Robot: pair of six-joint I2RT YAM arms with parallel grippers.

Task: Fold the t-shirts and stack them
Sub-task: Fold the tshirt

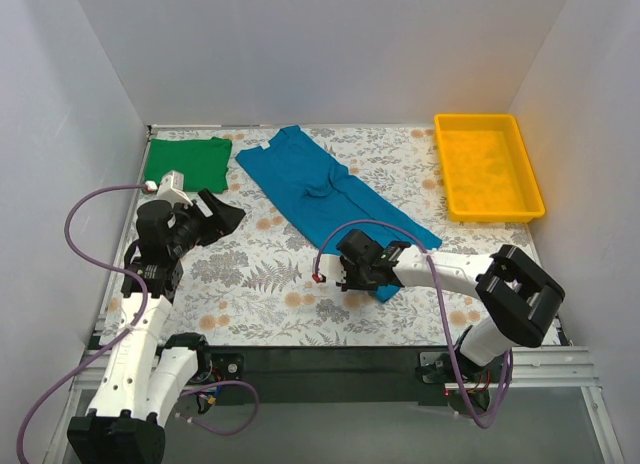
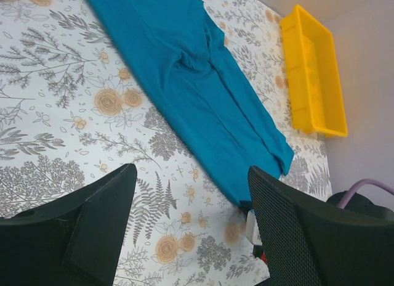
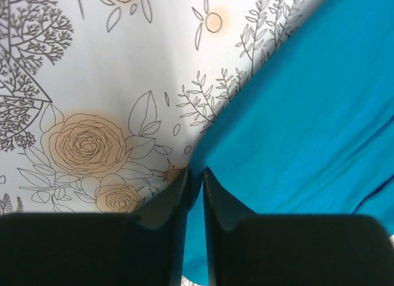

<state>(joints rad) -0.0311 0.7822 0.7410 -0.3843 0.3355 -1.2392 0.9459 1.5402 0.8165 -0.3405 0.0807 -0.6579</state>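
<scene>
Tabletop (image 1: 250, 274) printed with flowers and ferns takes up most of the overhead view, closed in by plain white walls on three sides. Across it lies the teal-blue t-shirt (image 1: 320, 189), the biggest thing on the surface: it is laid out as a long narrow strip running on a slant from the far middle of the table down toward the near right, with its neck end farthest from the arms and a small rumple about halfway along. The yellow tray (image 1: 442, 169) sits in the far right corner, near the blue strip but not touching it. The green t-shirt (image 1: 188, 162) is smaller on the table, lying flat as a neat rectangle in the far left corner, close to the blue shirt's neck end but apart from it (so the two shirts are side by side, not one on the other). The left gripper (image 2: 192, 172) hangs above the printed table just on the near side of the green shirt, its two fingers spread wide with only tabletop showing between them. The right gripper (image 3: 196, 174) is down at the near end of the blue strip, its fingers drawn almost together, pinching the shirt's edge right where cloth meets table.
</scene>
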